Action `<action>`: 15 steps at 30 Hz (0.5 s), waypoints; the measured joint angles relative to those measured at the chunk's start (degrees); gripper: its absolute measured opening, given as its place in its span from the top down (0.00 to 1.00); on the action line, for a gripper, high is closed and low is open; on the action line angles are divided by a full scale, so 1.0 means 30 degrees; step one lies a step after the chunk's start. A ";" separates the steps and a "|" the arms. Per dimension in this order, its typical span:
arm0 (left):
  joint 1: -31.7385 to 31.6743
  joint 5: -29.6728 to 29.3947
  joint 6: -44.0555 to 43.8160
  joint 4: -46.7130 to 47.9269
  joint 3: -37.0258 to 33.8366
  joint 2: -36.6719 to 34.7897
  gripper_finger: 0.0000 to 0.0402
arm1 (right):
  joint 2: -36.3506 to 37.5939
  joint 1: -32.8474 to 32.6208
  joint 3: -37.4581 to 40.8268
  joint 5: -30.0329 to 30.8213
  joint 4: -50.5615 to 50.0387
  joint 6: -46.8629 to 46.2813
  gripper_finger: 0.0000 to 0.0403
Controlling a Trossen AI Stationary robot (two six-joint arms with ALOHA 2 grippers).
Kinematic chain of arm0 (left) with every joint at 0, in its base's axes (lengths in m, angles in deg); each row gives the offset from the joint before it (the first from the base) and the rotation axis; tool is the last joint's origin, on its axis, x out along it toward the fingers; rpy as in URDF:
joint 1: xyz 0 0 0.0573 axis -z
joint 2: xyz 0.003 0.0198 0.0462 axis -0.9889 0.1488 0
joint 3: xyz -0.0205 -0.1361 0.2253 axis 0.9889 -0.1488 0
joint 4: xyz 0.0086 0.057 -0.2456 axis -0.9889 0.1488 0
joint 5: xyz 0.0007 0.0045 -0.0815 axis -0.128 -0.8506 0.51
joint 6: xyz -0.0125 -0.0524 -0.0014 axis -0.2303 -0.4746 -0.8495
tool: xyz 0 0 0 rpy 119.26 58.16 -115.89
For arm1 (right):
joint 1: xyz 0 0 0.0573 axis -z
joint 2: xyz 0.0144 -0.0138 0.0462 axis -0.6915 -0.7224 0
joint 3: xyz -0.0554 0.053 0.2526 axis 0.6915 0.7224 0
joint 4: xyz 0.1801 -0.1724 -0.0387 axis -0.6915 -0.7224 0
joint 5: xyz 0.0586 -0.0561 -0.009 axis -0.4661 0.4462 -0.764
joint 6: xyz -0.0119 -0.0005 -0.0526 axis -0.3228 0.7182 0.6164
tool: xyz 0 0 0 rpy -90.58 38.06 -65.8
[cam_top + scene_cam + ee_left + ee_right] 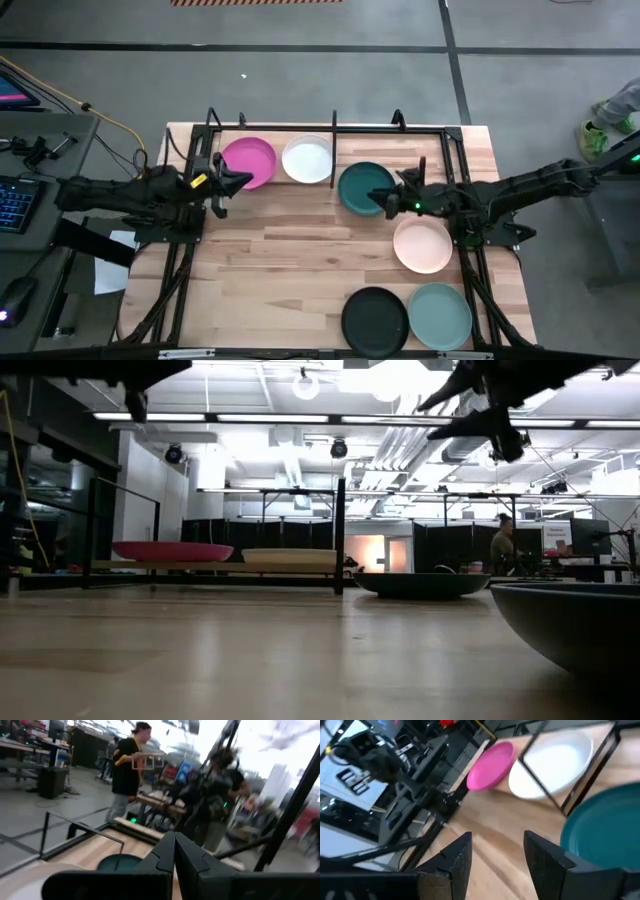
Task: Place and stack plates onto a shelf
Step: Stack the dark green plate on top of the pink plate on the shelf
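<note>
A magenta pink plate (248, 160) and a white plate (307, 159) rest side by side in the left half of the black rod shelf (333, 127). They also show in the low view, the pink plate (172, 551) and the white plate (290, 558). A dark teal plate (362, 186) lies flat on the table right of the shelf's divider bar. My left gripper (238, 180) is shut and empty, raised by the pink plate's near rim. My right gripper (495, 855) is open and empty, raised over the teal plate's (605, 830) near right rim.
A pale peach plate (422, 245), a black plate (374, 320) and a light grey-green plate (439, 316) lie flat on the near right of the table. Bare wood lies at the near left. People stand in the room beyond (127, 765).
</note>
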 joint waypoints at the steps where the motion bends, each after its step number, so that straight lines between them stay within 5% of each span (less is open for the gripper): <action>1: 0.0000 0.0000 0.0295 0.0522 0.0653 0.0492 1.00 | -0.0100 0.0279 -0.0547 -0.0066 -0.0681 0.0234 0.60; 8: -0.0007 0.0018 0.0790 0.1791 0.3231 0.2375 0.98 | -0.1075 0.2040 -0.4455 0.0235 -0.8629 -0.0803 0.60; 15: -0.0015 -0.0592 0.0531 0.2248 0.3389 0.2552 0.85 | -0.2215 0.3736 -0.5650 -0.0695 -1.4165 -0.4094 0.60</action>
